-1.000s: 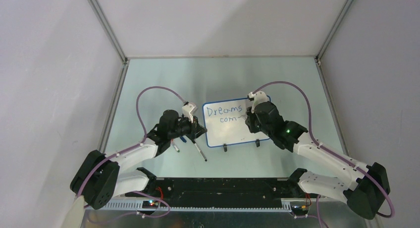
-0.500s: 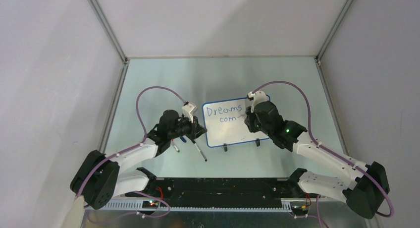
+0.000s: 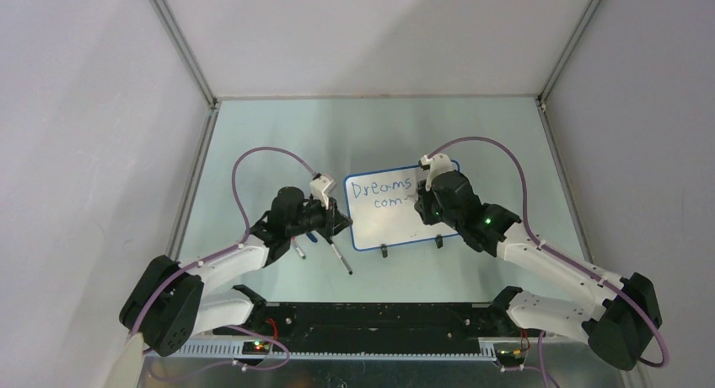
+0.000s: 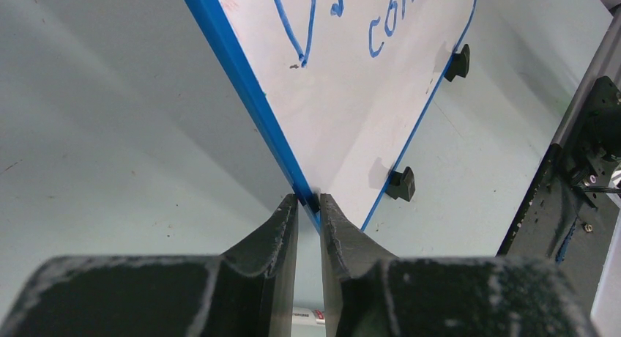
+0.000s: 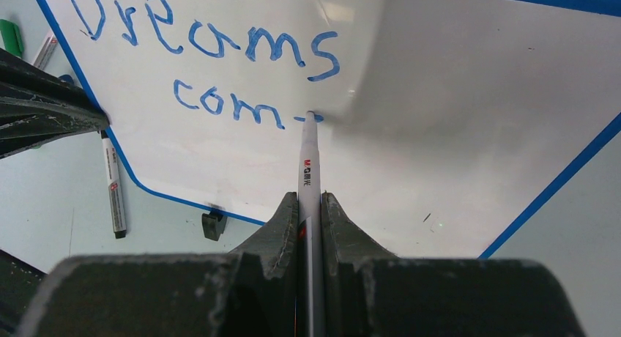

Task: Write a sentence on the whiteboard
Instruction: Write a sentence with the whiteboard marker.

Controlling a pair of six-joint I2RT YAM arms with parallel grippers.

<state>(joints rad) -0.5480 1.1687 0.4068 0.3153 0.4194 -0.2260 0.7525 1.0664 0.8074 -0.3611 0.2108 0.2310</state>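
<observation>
The whiteboard (image 3: pixel 386 226) stands on the table, blue-rimmed, with two black clip feet (image 3: pixel 383 251) on its near edge. The sentence (image 3: pixel 381 189) reads "Dreams" with "com" and a short stroke below it, in blue (image 5: pixel 220 47). My right gripper (image 5: pixel 310 199) is shut on a white marker (image 5: pixel 309 157). The marker's tip touches the board at the end of that stroke. My left gripper (image 4: pixel 308 200) pinches the board's blue rim (image 4: pixel 249 88) at its left near corner. In the top view the right gripper (image 3: pixel 420 204) covers the board's right part.
Two loose markers lie on the table left of the board, one (image 3: pixel 340 259) near its corner and one (image 3: pixel 297 250) under the left arm. The right wrist view shows a marker (image 5: pixel 113 190) and a green object (image 5: pixel 11 36) there. The black base rail (image 3: pixel 371 316) runs along the near edge.
My right gripper with the marker has crept slightly left over the board. The left gripper has kept its hold and has not moved.
</observation>
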